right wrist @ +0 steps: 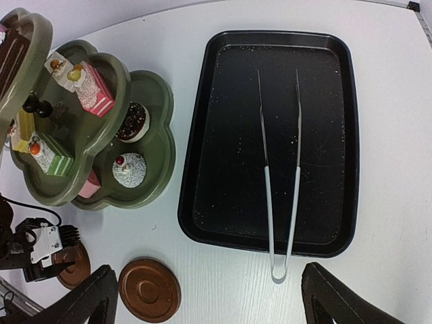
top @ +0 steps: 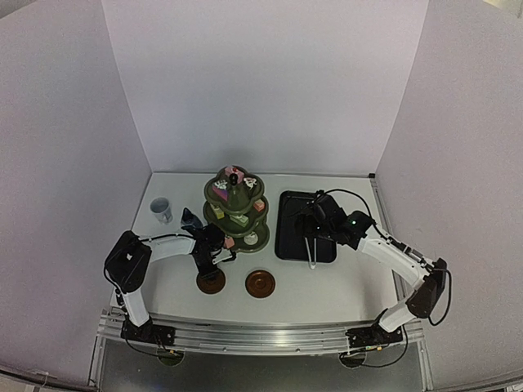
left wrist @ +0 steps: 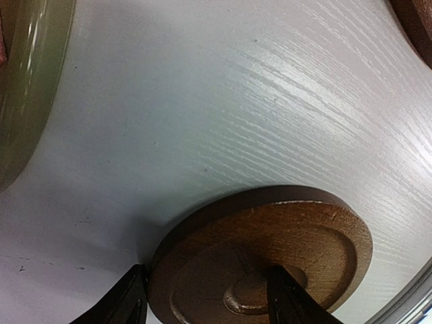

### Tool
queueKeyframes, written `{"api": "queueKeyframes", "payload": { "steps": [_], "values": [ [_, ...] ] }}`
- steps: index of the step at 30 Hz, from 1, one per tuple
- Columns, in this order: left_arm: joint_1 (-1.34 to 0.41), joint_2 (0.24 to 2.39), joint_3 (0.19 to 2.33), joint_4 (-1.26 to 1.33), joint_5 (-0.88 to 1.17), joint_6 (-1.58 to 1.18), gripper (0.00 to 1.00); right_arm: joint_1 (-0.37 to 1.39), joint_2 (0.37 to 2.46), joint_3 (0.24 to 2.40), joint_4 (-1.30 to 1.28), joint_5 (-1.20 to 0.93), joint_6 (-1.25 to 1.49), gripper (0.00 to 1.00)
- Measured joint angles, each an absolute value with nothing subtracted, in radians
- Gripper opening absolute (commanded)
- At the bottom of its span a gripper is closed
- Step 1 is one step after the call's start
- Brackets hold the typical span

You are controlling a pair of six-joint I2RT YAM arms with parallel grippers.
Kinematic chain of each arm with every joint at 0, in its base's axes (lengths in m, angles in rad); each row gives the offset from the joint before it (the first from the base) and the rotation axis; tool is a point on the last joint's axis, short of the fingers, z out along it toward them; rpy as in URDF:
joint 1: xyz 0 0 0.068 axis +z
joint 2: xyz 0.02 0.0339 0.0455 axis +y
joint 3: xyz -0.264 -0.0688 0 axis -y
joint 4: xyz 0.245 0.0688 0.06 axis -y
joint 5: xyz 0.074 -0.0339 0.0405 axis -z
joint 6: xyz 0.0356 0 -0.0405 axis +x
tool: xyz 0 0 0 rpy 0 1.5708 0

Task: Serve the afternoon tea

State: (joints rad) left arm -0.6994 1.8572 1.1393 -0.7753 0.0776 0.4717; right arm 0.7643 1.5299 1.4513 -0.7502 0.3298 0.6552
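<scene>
The olive-green three-tier stand (top: 237, 208) holds several small cakes, seen in the right wrist view as a pink slice (right wrist: 94, 94), a chocolate donut (right wrist: 133, 121) and a white cake with a cherry (right wrist: 129, 169). Two brown coasters lie at the front, the left one (top: 211, 282) and the right one (top: 260, 283). My left gripper (top: 211, 263) is low over the left coaster (left wrist: 270, 256). It is open (left wrist: 206, 283), with one finger outside the rim and one over the centre. My right gripper (top: 310, 227) is open (right wrist: 209, 297) and empty above the tray's near edge. The cup (top: 161, 210) and blue jug (top: 191, 219) stand left of the stand.
A black tray (top: 286, 245) lies right of the stand with thin metal tongs (right wrist: 280, 202) in it. White walls close in on the back and both sides. The table's near edge is just in front of the coasters.
</scene>
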Motion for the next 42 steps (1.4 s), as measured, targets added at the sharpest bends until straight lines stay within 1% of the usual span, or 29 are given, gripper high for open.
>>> {"api": "queueKeyframes", "payload": {
  "steps": [3, 7, 15, 24, 30, 32, 36, 40, 42],
  "values": [
    [-0.699, 1.857, 1.139, -0.775, 0.079, 0.472, 0.60, 0.764, 1.530, 1.451, -0.750, 0.329, 0.655, 0.92],
    [-0.699, 1.857, 1.139, -0.775, 0.078, 0.471, 0.64, 0.764, 1.530, 1.451, -0.750, 0.328, 0.656, 0.92],
    [-0.701, 1.865, 1.161, -0.766, 0.079, 0.454, 0.76, 0.764, 1.530, 1.451, -0.750, 0.327, 0.655, 0.92],
    [-0.697, 1.821, 1.210, -0.800, 0.078, 0.449, 0.78, 0.764, 1.530, 1.451, -0.750, 0.318, 0.656, 0.92],
    [-0.672, 1.709, 1.248, -0.939, 0.109, 0.496, 0.78, 0.764, 1.528, 1.451, -0.750, 0.314, 0.659, 0.92],
    [-0.647, 1.666, 1.285, -1.021, 0.151, 0.532, 0.78, 0.764, 1.524, 1.451, -0.750, 0.313, 0.660, 0.92],
    [-0.542, 1.590, 1.362, -1.169, 0.213, 0.609, 0.78, 0.764, 1.513, 1.451, -0.750, 0.313, 0.663, 0.91],
    [-0.377, 1.535, 1.442, -1.259, 0.242, 0.660, 0.78, 0.764, 1.508, 1.451, -0.750, 0.307, 0.664, 0.91],
    [-0.283, 1.531, 1.488, -1.257, 0.245, 0.660, 0.78, 0.764, 1.508, 1.451, -0.750, 0.303, 0.664, 0.91]
  ]
}}
